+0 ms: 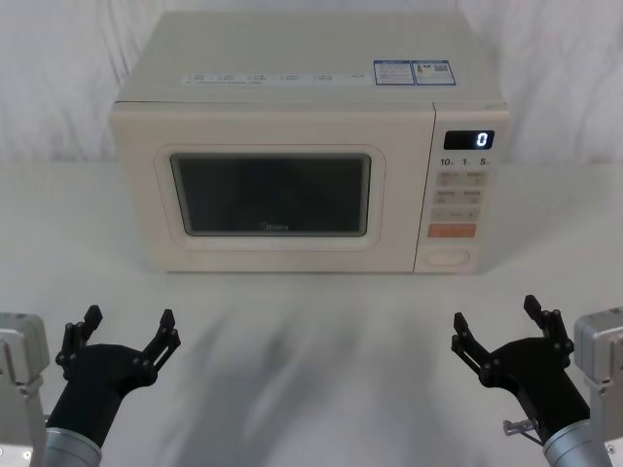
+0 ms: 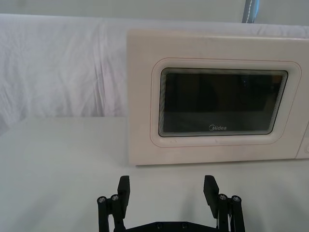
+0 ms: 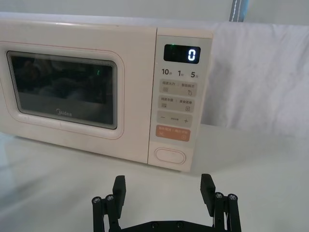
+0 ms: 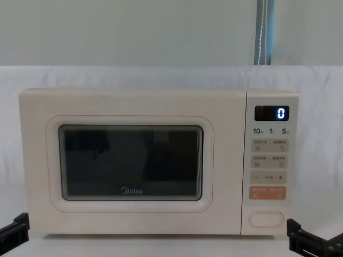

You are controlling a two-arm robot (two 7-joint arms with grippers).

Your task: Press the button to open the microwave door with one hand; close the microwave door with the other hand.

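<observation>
- Head view: the microwave (image 1: 302, 146) stood toward the far edge of the white tabletop (image 1: 311, 331), its front facing the robot. The microwave door (image 1: 268, 190) lay shut, flush with the front. The button (image 1: 450, 258) sat at the bottom of the control panel, just below the orange key (image 1: 453, 232), under the display (image 1: 468, 139) that read "0". The left gripper (image 1: 128, 321) hovered near the tabletop's near left corner, fingers spread apart and holding nothing. The right gripper (image 1: 496, 316) hovered near the near right corner, fingers likewise apart and empty; both were well apart from the microwave
- Left wrist view: the left gripper (image 2: 167, 187) pointed at the closed microwave door (image 2: 217, 96), its two fingers wide apart above the bare tabletop (image 2: 63, 164)
- Right wrist view: the right gripper (image 3: 163, 187) faced the control panel, fingers apart, with the button (image 3: 169, 155) ahead of it and untouched
- Chest view: the microwave (image 4: 134, 104) filled the middle, the button (image 4: 266, 218) low on its right side
</observation>
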